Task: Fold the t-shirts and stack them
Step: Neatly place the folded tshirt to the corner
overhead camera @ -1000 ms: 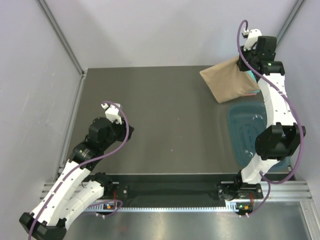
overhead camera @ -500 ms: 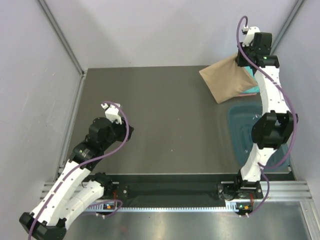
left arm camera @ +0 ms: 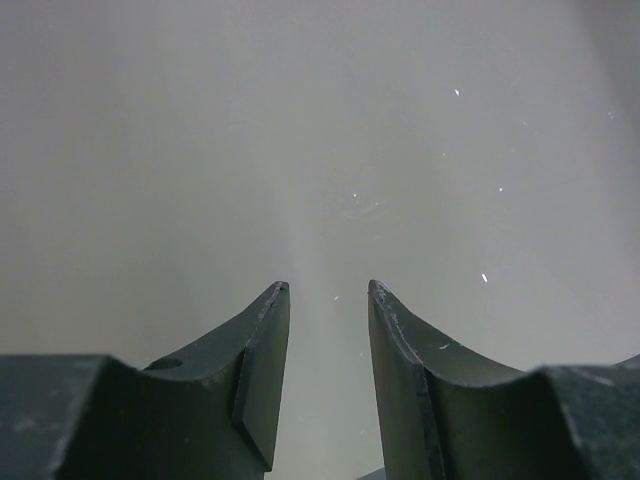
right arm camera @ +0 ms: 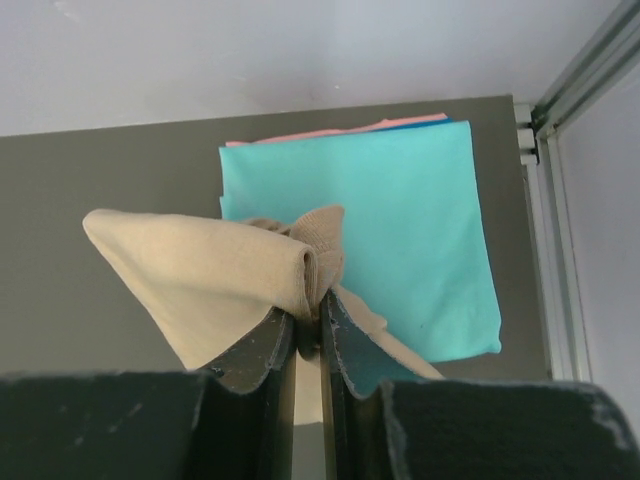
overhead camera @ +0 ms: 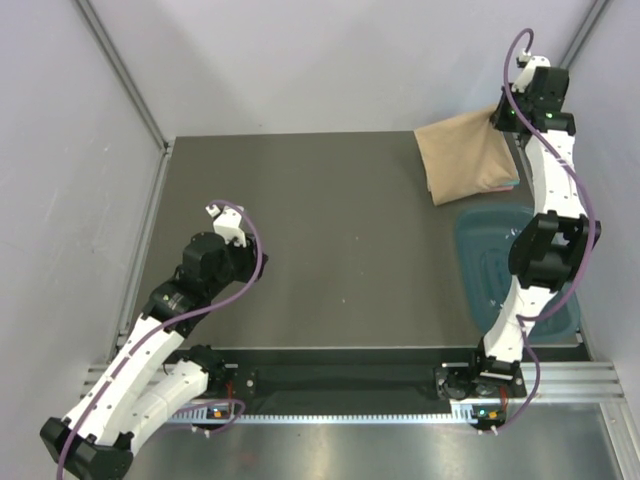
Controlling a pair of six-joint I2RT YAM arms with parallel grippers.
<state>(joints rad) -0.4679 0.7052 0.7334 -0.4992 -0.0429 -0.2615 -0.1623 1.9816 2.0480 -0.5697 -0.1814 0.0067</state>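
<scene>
My right gripper (right arm camera: 322, 300) is shut on a bunched fold of the tan t-shirt (right arm camera: 195, 265), which hangs from the jaws. Beneath it, a folded turquoise t-shirt (right arm camera: 410, 210) lies flat in the table's far right corner. A salmon-pink t-shirt (right arm camera: 345, 130) shows only as a thin edge under the turquoise one. From above, the tan t-shirt (overhead camera: 463, 160) drapes left of the right gripper (overhead camera: 500, 122) and hides most of the stack. My left gripper (left arm camera: 327, 288) is open over bare table at the near left (overhead camera: 212, 258).
A dark teal plastic tub (overhead camera: 497, 270) sits on the table's right side, nearer than the stack. Pale walls and metal frame rails (right arm camera: 560, 200) close in the far right corner. The dark table (overhead camera: 330, 230) stretches between the arms.
The right arm has swung the tan t-shirt right and back toward the corner, so it now covers the turquoise one from above. The left arm has barely moved.
</scene>
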